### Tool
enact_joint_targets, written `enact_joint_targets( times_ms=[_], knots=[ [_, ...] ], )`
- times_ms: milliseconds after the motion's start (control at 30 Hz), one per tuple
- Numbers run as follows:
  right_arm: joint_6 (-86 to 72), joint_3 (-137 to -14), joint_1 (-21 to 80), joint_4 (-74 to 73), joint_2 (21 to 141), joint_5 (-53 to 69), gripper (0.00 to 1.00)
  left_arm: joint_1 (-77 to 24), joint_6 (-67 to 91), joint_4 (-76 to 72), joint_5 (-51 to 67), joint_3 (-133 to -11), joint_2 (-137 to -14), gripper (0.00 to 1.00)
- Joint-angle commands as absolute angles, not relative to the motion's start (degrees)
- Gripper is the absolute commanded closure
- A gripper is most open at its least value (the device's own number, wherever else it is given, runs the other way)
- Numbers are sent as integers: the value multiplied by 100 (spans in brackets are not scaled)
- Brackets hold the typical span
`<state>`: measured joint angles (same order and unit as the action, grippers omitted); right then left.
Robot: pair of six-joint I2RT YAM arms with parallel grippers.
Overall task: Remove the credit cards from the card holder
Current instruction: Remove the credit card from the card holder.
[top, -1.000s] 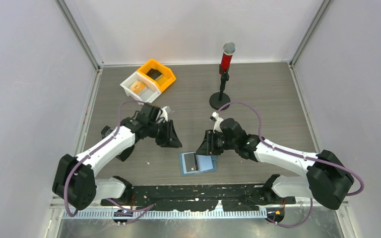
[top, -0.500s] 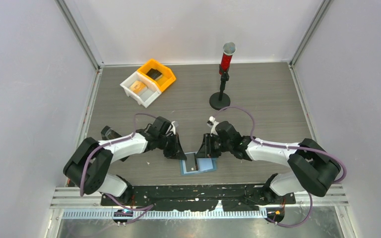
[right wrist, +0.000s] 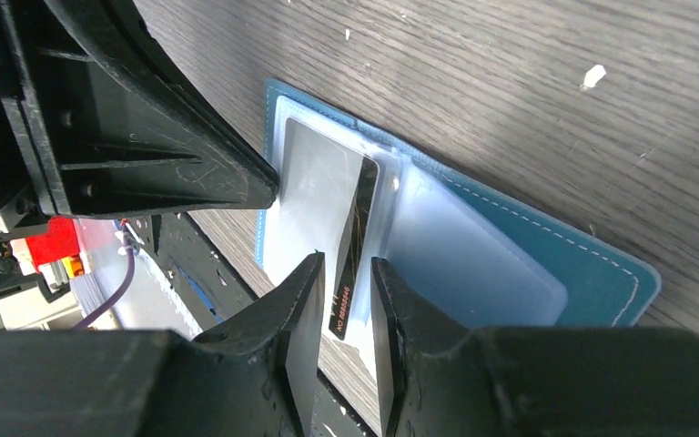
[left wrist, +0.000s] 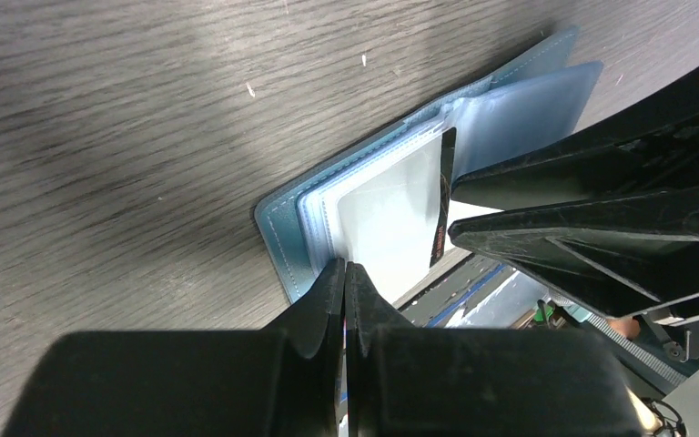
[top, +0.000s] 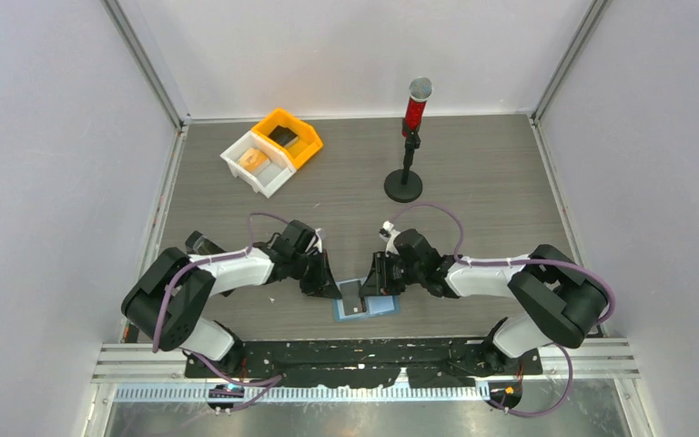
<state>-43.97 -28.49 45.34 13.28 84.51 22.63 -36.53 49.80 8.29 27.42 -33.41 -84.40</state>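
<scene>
Pins soft light-blue bifold card holder with just-shut left gripper, straddles thin dark card with half-open right gripper, ready to extract.

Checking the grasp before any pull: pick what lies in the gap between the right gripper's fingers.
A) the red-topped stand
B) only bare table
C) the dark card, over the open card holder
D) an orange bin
C: in the right wrist view, the dark card runs down into the gap between the right gripper's fingers, on the open card holder.
</scene>
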Motion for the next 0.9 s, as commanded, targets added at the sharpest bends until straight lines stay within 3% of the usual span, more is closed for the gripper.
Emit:
enact_joint_targets(
  times_ms=[0,333,400,533,867],
  knots=[
    [-4423,-2676,4570,1775,8536,2244,67,-3733,4975,806,2352,-3142,-8461,99],
    [-4649,-2408,4577,2511,8739,2438,68,-3832,5058,806,2303,-3092,-8506,99],
    [-4703,-2368,4567,2706,8765,2481,73,-3841,5062,823,2295,-3100,-8536,99],
    [-4795,-2226,4467,2873,8634,2542,94,-3851,5062,935,2232,-3137,-8599,99],
    [-4744,-1872,4179,2797,7988,2753,94,-3881,4969,1266,2085,-3424,-8801,99]
  ],
)
